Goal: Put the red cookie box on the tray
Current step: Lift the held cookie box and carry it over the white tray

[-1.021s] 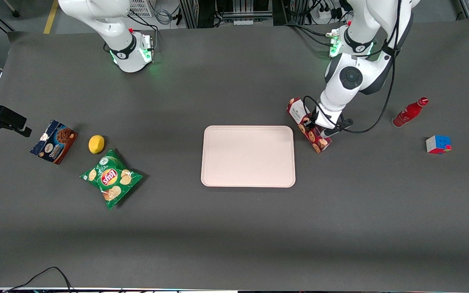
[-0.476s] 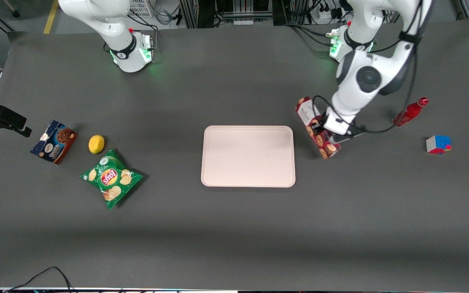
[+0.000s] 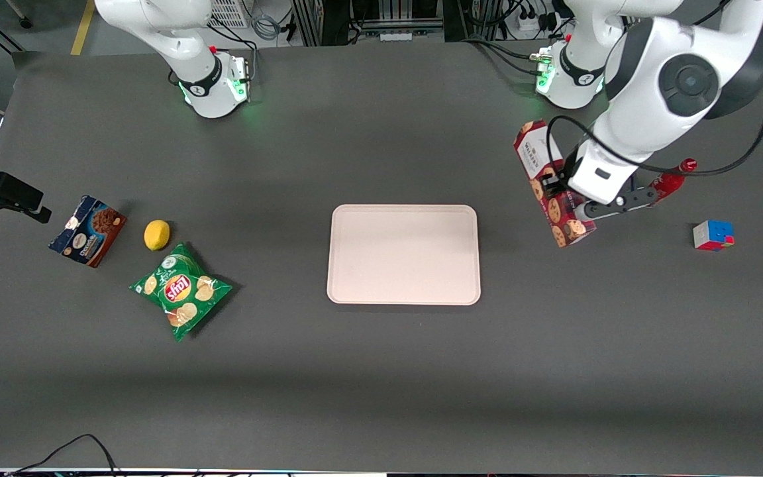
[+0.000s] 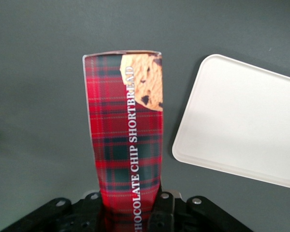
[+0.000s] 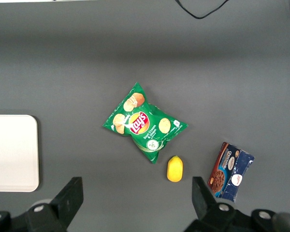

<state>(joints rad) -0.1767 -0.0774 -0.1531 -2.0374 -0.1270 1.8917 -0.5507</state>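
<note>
Lifted: red box [image 3: 552,189] higher, farther from tray [image 3: 403,291] | tool [image 3: 563,192] clamped on box | advice: carry level over tray centre, lower flat.

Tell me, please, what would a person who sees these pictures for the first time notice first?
First, the long dark-red plaid cookie box, held above the table by the left arm's gripper, shut on its middle, toward the working arm's end. Next, the large pale pink rectangular tray lying bare mid-table. The green chip bag stands out toward the parked arm's end.
</note>
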